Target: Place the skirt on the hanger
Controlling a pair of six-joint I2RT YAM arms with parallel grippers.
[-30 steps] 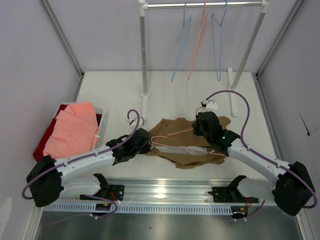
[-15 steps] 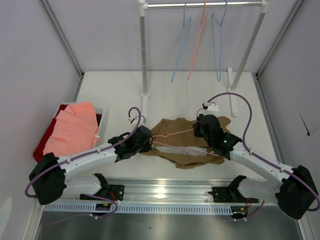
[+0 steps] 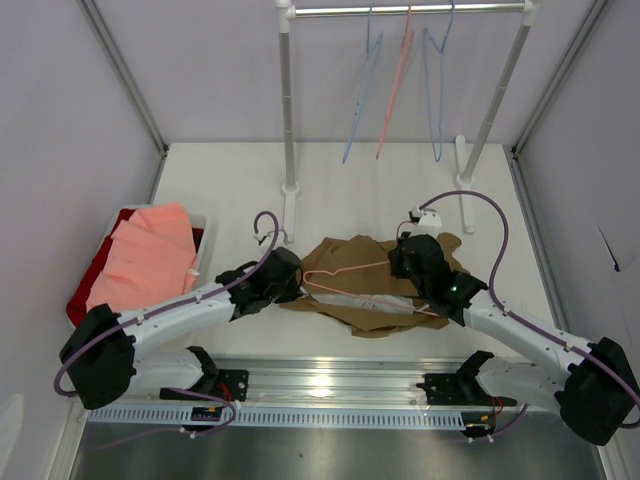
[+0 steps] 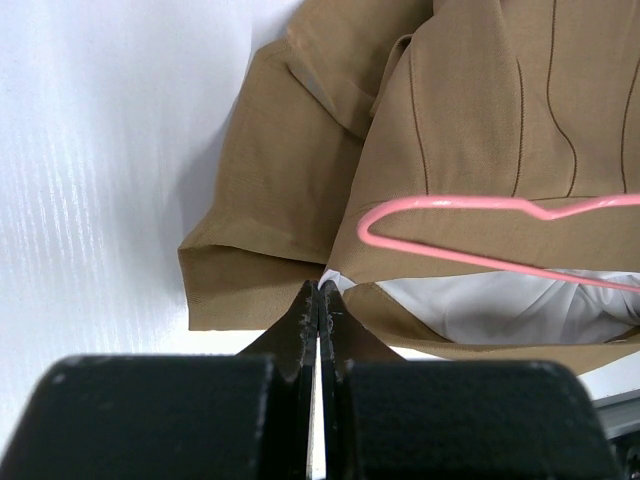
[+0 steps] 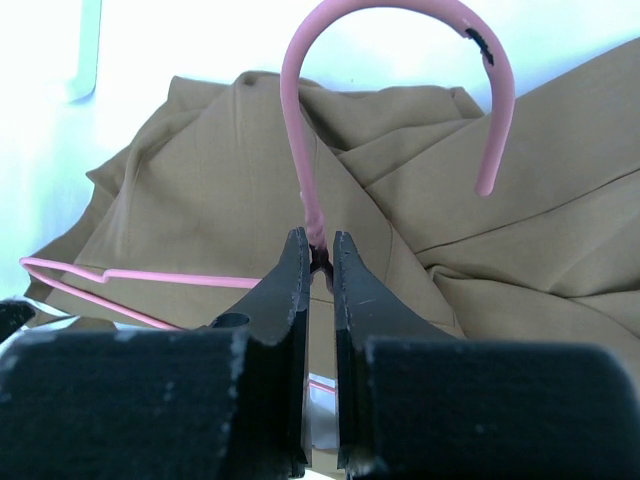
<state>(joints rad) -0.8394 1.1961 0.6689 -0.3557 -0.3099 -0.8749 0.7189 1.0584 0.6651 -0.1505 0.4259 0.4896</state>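
The tan-brown skirt (image 3: pixel 375 290) lies crumpled on the table between my two arms, its white lining (image 4: pixel 500 305) showing at the open waist. On top of it rests the pale-pink hanger (image 3: pixel 345 270), one arm (image 4: pixel 480 205) lying across the cloth above the lining. My left gripper (image 3: pixel 298 284) sits at the skirt's left edge, shut, its tips (image 4: pixel 320 288) pinched on the waist corner where the lining peeks out. My right gripper (image 3: pixel 406 262) is shut on the hanger's neck (image 5: pixel 318 245), just under the hook (image 5: pixel 300 150), which curves up over the skirt (image 5: pixel 200 190).
A clothes rack (image 3: pixel 288 120) stands at the back, with blue hangers (image 3: pixel 437 90) and a pink one (image 3: pixel 398 85) on its rail. Its base feet (image 3: pixel 290 215) reach toward the skirt. At the left, a bin (image 3: pixel 195 262) holds a salmon-pink folded garment (image 3: pixel 150 255) over red cloth (image 3: pixel 88 285).
Both arms have crept slightly: the left gripper up and right along the skirt's edge, the right one a little to the right with the hanger. The skirt has barely shifted.
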